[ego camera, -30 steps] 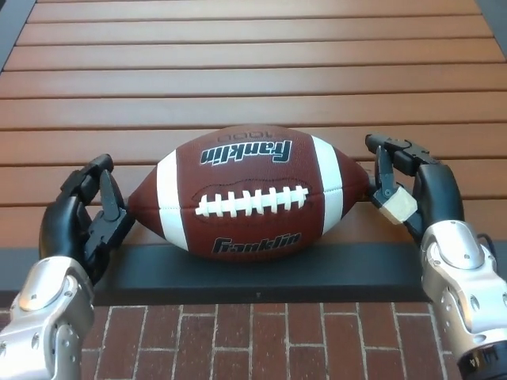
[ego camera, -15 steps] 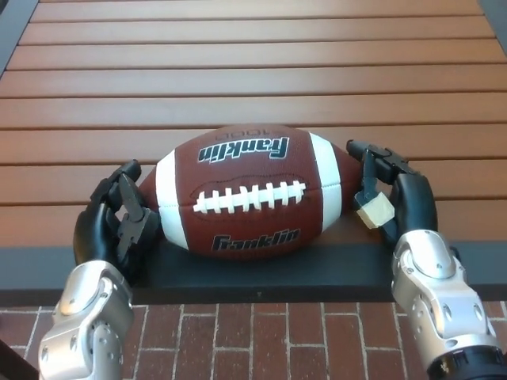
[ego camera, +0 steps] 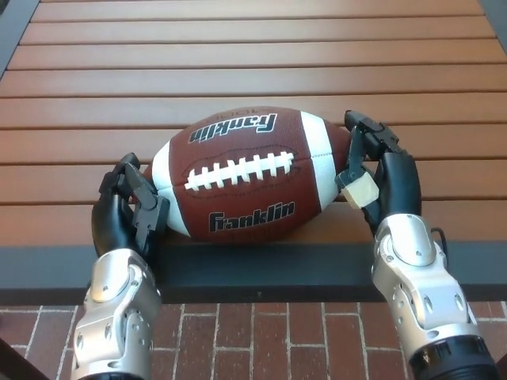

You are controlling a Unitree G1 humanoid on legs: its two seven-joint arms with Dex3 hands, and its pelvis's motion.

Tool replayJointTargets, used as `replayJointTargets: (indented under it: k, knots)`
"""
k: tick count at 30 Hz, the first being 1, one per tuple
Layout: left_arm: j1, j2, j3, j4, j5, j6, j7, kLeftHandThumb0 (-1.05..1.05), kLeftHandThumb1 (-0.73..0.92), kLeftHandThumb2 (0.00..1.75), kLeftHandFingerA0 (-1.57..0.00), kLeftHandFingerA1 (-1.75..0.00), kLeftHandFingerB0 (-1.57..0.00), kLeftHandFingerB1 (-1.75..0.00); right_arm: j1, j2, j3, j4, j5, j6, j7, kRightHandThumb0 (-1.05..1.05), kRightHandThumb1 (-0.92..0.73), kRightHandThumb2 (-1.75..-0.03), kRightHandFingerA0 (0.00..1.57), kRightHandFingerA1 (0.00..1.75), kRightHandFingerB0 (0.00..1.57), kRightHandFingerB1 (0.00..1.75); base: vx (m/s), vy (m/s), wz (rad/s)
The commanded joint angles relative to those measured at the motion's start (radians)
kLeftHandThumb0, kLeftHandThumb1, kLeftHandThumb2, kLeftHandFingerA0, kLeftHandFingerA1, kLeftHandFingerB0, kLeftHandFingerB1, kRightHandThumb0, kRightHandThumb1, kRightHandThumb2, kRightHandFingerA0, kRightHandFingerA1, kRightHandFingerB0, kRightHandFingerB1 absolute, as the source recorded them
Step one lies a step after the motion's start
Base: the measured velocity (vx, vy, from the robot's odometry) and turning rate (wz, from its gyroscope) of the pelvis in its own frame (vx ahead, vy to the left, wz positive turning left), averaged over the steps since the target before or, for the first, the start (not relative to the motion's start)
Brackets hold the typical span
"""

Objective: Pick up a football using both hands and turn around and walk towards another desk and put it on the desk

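The football (ego camera: 252, 176) lay lengthwise near the front edge of the slatted wooden table (ego camera: 253, 71), laces up and tilted, its right end higher than its left. The left hand (ego camera: 127, 214) and right hand (ego camera: 376, 178) each pressed against one pointed end, fingers curled onto the leather. Squeezing from both tips probably served because the ball was too broad for one hand.

Pebbled brown leather-look football (ego camera: 249, 176), faintly glossy, white laces. Smooth reddish wood-slat desk (ego camera: 253, 55); rough brick floor (ego camera: 261, 340). Matt black hands, probably plastic.
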Motion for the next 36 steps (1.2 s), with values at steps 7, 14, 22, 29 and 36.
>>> replayJointTargets:
  k: [7, 14, 22, 29, 36]
  knots:
    - [0.004, -0.043, -0.180, 0.083, 0.134, -0.084, 0.068, -0.52, 0.77, 0.67, -0.70, -1.55, -0.51, -1.07, 0.064, 0.029, 0.250, 0.038, -0.171, -0.161, 0.025, -0.01, -0.58, -1.12, 1.04, 1.09, 0.96, 0.86, 0.00, 0.000, 0.00]
    - [0.025, -0.040, -0.197, 0.166, 0.132, -0.327, 0.032, -0.54, 0.86, 0.65, -0.48, -1.01, -0.47, -0.81, 0.074, 0.005, 0.312, 0.066, -0.187, -0.208, 0.022, -0.05, -0.56, -1.16, 0.96, 1.51, 0.88, 1.33, 0.00, 0.000, 0.00]
    - [0.010, -0.078, -0.150, 0.065, -0.008, -0.134, 0.043, -0.48, 0.88, 0.65, -0.60, -1.15, -0.60, -0.75, 0.050, -0.024, 0.320, 0.048, -0.174, -0.186, 0.000, -0.11, -0.54, -1.17, 0.92, 1.61, 0.80, 1.50, 0.00, 0.000, 0.00]
    - [-0.026, -0.123, -0.110, -0.011, -0.062, -0.074, 0.141, -0.35, 0.85, 0.65, -0.74, -1.22, -0.65, -0.75, 0.034, -0.044, 0.296, 0.050, -0.154, -0.231, -0.026, -0.10, -0.55, -1.18, 0.88, 1.68, 0.75, 1.57, 0.00, 0.000, 0.00]
    - [-0.050, -0.199, -0.179, -0.171, 0.012, -0.107, 0.310, -0.30, 0.76, 0.66, -0.82, -1.27, -0.71, -1.18, 0.023, 0.011, 0.290, -0.017, -0.247, -0.288, -0.274, -0.12, -0.57, -1.05, 0.89, 1.74, 0.70, 1.57, 0.00, 0.000, 0.00]
